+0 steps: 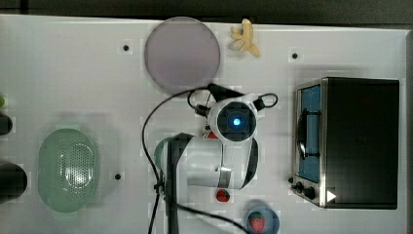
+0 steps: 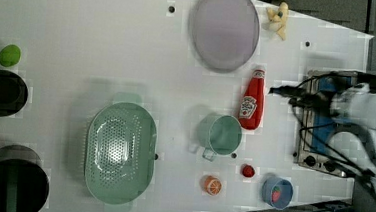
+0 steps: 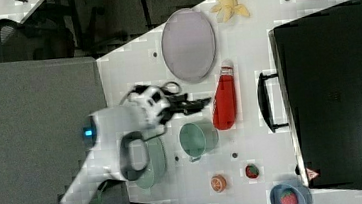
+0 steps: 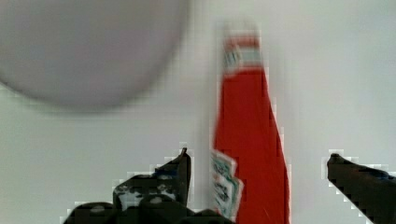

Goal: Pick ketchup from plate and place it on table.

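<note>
The ketchup (image 2: 252,99) lies flat on the white table (image 2: 81,28), its pale tip pointing at the lilac-grey plate (image 2: 224,28), just off the rim. In the right view the ketchup (image 3: 224,103) rests between the plate (image 3: 188,45) and the toaster oven's handle. My gripper (image 4: 259,156) hangs above the bottle (image 4: 250,140), open, one finger on each side with a gap to the red body. From above, the wrist (image 1: 235,122) covers nearly all of the bottle. The plate (image 1: 182,54) has nothing on it.
A toaster oven (image 1: 355,141) stands at the top view's right. A green cup (image 2: 219,134) sits close to the bottle's base. Farther off are a green basket (image 1: 66,169), a strawberry (image 2: 248,171), a blue bowl (image 2: 277,192), an orange slice (image 2: 212,185) and a banana (image 1: 245,38).
</note>
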`<state>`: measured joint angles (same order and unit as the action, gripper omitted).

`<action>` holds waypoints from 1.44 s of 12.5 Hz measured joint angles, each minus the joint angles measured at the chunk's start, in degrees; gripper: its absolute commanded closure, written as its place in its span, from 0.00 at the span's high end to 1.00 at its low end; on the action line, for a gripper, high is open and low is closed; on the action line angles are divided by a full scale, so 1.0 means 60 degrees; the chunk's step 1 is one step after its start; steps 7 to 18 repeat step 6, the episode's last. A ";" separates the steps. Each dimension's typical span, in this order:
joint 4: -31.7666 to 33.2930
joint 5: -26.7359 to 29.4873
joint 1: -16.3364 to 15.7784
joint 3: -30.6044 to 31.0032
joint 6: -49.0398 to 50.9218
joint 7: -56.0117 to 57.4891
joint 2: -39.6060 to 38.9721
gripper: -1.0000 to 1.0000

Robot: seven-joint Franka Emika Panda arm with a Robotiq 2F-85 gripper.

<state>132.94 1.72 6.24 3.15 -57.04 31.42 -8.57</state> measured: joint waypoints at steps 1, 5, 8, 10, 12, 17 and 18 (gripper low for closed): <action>-0.0373 -0.0022 -0.0021 0.0068 0.0448 -0.0252 0.0469 1.00; -0.2686 -0.0104 -0.0139 0.0301 0.4127 -0.2348 0.1934 1.00; -0.3348 -0.0021 -0.0160 0.0316 0.5073 -0.2830 0.2085 1.00; -0.3348 -0.0021 -0.0160 0.0316 0.5073 -0.2830 0.2085 1.00; -0.3348 -0.0021 -0.0160 0.0316 0.5073 -0.2830 0.2085 1.00; -0.3348 -0.0021 -0.0160 0.0316 0.5073 -0.2830 0.2085 1.00; -0.3348 -0.0021 -0.0160 0.0316 0.5073 -0.2830 0.2085 1.00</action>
